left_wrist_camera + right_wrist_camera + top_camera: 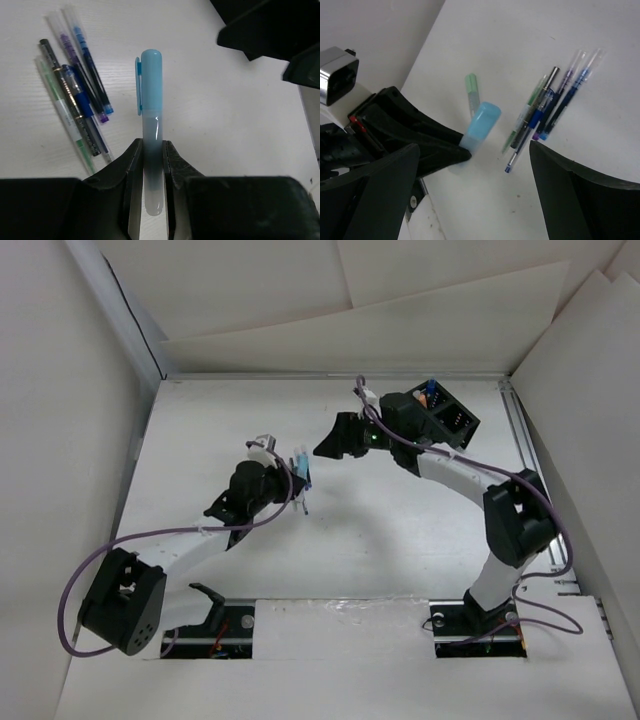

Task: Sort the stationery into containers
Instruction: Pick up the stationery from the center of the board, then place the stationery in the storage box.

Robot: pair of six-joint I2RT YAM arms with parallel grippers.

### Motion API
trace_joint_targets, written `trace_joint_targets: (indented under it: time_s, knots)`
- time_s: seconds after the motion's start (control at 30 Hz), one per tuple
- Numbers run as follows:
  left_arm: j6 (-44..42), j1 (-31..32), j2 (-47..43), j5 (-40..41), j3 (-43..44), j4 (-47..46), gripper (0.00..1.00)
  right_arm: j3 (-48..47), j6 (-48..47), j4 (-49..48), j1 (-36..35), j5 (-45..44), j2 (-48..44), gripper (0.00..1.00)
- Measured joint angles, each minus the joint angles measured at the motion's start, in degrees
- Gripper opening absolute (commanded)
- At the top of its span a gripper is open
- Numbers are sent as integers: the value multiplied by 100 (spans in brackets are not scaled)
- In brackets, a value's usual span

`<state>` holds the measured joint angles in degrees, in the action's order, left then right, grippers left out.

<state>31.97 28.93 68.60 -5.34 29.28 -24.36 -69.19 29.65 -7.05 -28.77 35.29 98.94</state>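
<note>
Left end effector [151, 162] has the blue pen [151, 95] pinched near its clear tail, jaws closed snug against the barrel, capped end poking straight toward the top of the left wrist frame. In the top view that pen sits centre-left, seemingly held just off the tabletop [400, 540], though I can't tell how far. The other pens [80, 110] lie bundled side by side in the upper left of the left wrist frame, and a green piece [471, 92] rests alone just beyond the blue cap in the right wrist view. Right end effector [337, 440] hangs mid-frame in the top view, jaws spread wide and empty, facing the held pen. The organizer [465, 425] is in the upper right, partly behind the right arm, with something orange showing in it. So this reads as the carry step: one pen picked, not yet delivered. The next call is either a handover to the right side or a long reach across. Whichever it is, the pen needs tipping upright over a compartment before release.
</note>
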Motion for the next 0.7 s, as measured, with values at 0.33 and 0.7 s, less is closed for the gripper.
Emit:
trace_joint_targets:
  time_s: [0.33,0.7]
  knots:
    - [-229,0,0,-682,-2,-450,0,-299,387,-352,-197,120,695,97]
    - [-262,0,2,-909,-2,-634,0,-302,761,-688,-306,275,933,69]
